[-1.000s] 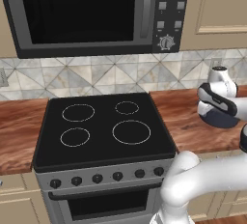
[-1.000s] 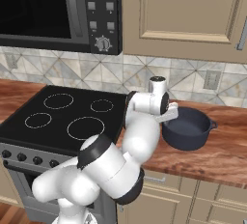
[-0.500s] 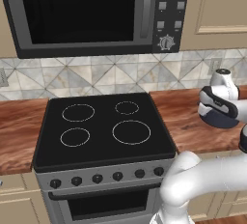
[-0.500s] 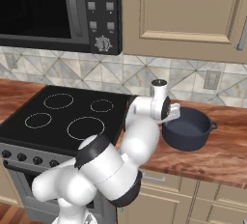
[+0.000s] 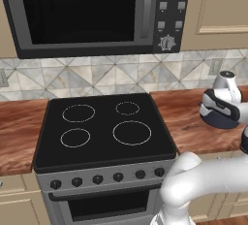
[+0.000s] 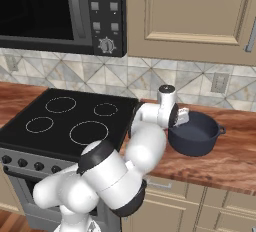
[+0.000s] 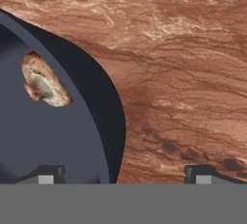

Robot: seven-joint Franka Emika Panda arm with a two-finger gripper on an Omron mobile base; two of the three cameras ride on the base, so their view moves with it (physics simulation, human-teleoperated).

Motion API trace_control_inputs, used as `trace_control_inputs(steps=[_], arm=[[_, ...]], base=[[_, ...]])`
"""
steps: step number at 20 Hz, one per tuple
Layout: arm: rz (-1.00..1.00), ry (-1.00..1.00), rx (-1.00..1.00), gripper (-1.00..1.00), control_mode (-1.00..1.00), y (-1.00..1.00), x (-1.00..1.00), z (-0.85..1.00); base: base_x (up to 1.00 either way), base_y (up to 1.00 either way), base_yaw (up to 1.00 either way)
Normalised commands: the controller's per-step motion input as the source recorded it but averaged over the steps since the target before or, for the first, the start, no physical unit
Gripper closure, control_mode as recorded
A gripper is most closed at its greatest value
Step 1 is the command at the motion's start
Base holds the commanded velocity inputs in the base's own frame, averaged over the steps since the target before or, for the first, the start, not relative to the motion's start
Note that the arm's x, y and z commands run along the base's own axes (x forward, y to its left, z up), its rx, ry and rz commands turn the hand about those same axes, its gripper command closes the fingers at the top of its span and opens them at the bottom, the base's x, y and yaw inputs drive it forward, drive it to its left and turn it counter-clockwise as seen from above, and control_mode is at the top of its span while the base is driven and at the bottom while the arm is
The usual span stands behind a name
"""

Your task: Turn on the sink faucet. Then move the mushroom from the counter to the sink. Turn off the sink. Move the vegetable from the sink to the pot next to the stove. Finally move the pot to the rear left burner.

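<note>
Since a second ago the gripper [image 7: 121, 175] has spread wide (empty) astride the pot [image 7: 72, 121] rim, mushroom [image 7: 44, 80] inside.

The pot [image 6: 196, 135] is dark slate blue, inside and out. The mushroom [image 7: 44, 81] in it is tan-brown with a pale cream patch. The worktop [image 7: 183, 73] is reddish-brown wood with lighter streaks and dark knots. The stove [image 5: 104, 129] has a black glass top with thin white burner rings, above a grey front with black knobs. The backsplash [image 5: 72, 78] is grey and beige diamond tiles. The microwave [image 5: 92, 10] is black with grey buttons; the cabinets [image 6: 195, 11] are beige
</note>
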Motion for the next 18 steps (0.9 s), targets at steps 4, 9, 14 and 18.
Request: trace_control_inputs(steps=[4, 9, 14, 18], arm=[[0.08, -0.01, 0.0, -1.0, -1.0, -0.19, 0.0, -0.03], [0.09, 0.02, 0.0, -1.0, -1.0, -0.14, 0.04, -0.21], [0.09, 0.08, 0.0, 1.0, -1.0, -0.06, 0.09, -0.28], [0.05, 0.06, 0.0, 1.0, -1.0, 0.0, 0.08, -0.12]], base=[[0.0, 0.0, 0.0], [0.0, 0.0, 0.0], [0.0, 0.0, 0.0], [0.0, 0.0, 0.0]])
